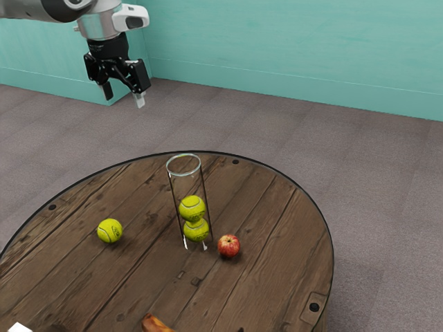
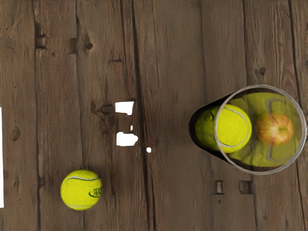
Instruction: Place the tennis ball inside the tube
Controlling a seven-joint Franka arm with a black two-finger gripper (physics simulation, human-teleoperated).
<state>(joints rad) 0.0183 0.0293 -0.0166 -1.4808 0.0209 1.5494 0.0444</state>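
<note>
Exterior view, clock dirs. as seen there: arm comes in from approx. 10 o'c., w/ its black fingers up at abt. 11 o'c. from the tube, well apart from it & pointing down. Fingers are spread, w/ a gap btwn. them. Loose ball sits on the round wood counter, outside the tube, at approx. 9 o'c. from the tube's base & well apart from it. Tube is clear & stands upright, open end up; inside are 2 more balls, upper ball resting on lower ball, w/ the lower one near the base. Red-yellow apple is on the counter just beside the tube, abt. 3 to 4 o'c. from its base. At approx. 7 o'c. from the tube, an orange-brown thing is partly cut off by the view's edge; can't tell what. White thing at approx. 8 o'c., also cut off, ID unclear. Gray floor beyond the counter, teal wall at approx. 1 o'c. Wrist view: looking down on the same counter, loose ball w/ dark lettering & a pale seam, well apart from the tube; white patches lie btwn. the two, nature unclear. Apple shows thru the tube's clear side, near the upper ball.
</note>
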